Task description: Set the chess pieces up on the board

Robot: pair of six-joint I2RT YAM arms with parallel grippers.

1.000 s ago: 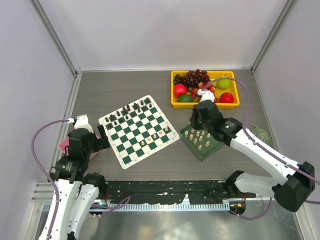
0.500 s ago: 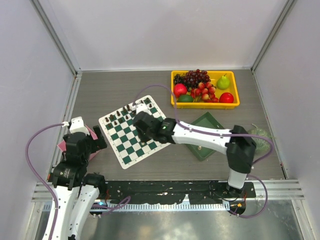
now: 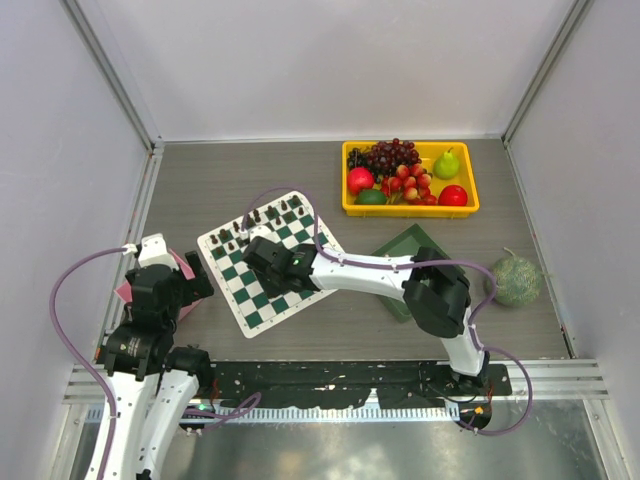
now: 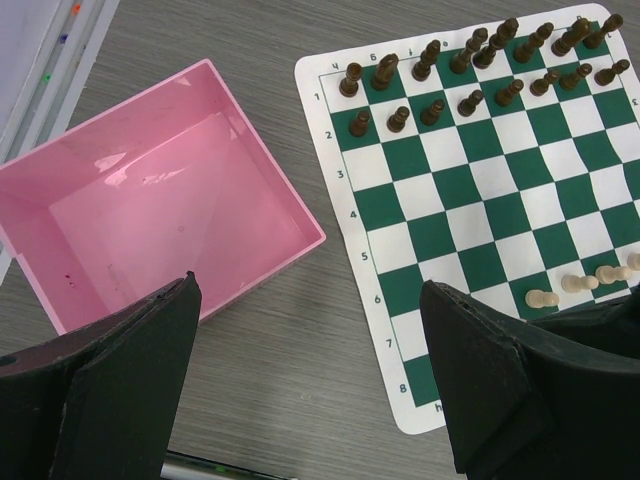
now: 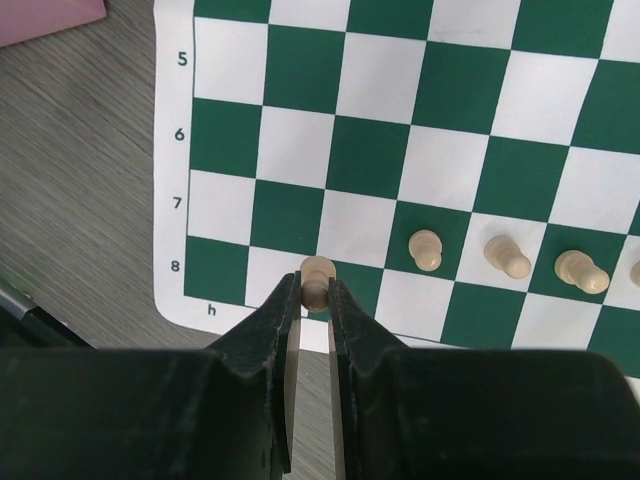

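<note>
While the flat green-and-white checkered board mat (image 3: 240, 300) is lying left of centre, the square pink plastic box (image 4: 150, 190) is sitting near its edge. The left gripper (image 4: 308, 310) is hanging above them with jaws spread wide, holding nothing. The right gripper (image 5: 316, 290) is pinching a small cream chess piece (image 5: 317, 272) upright at row 8, near the h corner, beside cream pawns (image 5: 427, 250) standing along row 7.

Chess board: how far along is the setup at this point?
Done: dark pieces fill two rows; some cream pawns stand on row 7. In hand: right gripper shut on a cream piece over row 8. Remaining: row 8 and the rest of row 7 are bare.
</note>
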